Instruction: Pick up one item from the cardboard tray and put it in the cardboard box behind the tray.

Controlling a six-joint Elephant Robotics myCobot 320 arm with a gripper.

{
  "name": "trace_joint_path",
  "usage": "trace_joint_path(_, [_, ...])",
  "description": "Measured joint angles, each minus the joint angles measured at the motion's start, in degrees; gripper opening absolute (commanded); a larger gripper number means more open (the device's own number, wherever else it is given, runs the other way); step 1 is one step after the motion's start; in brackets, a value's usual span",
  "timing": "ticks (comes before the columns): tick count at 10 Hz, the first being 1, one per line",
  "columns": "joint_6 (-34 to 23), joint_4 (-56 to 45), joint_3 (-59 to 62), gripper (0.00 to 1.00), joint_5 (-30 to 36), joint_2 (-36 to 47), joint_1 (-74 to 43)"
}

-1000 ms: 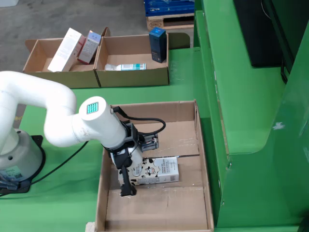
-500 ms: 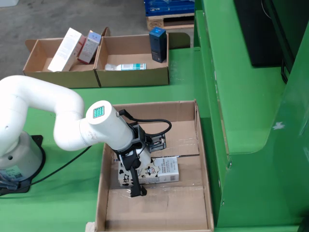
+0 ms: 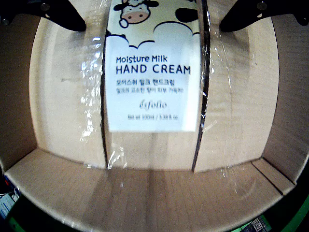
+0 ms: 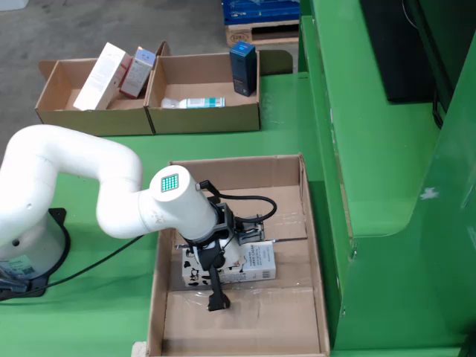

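A white hand cream box (image 3: 152, 77) with a cow print lies flat on the floor of the cardboard tray (image 3: 58, 106). In the wrist view my two black fingers (image 3: 63, 14) stand wide apart on either side of it, not touching it. In the fixed view my gripper (image 4: 232, 262) straddles the same box (image 4: 256, 264) in the middle of the large tray (image 4: 245, 323). The jaws are open. Two cardboard boxes stand behind the tray, the nearer one (image 4: 204, 119) directly behind it.
The nearer back box holds a white tube (image 4: 195, 103) and an upright dark blue box (image 4: 243, 58). The left back box (image 4: 67, 111) holds white and pink cartons (image 4: 100, 74). A raised green ledge (image 4: 372, 149) runs along the tray's right side.
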Motion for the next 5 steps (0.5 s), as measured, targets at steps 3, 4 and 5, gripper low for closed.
trace_joint_path(3, [0.0,-0.7,3.34,1.0,-0.27,-0.35,0.0])
trace_joint_path(4, [0.0,-0.7,3.34,1.0,-0.27,-0.35,0.0])
trace_joint_path(5, [0.0,-0.7,3.34,1.0,-0.27,-0.35,0.0])
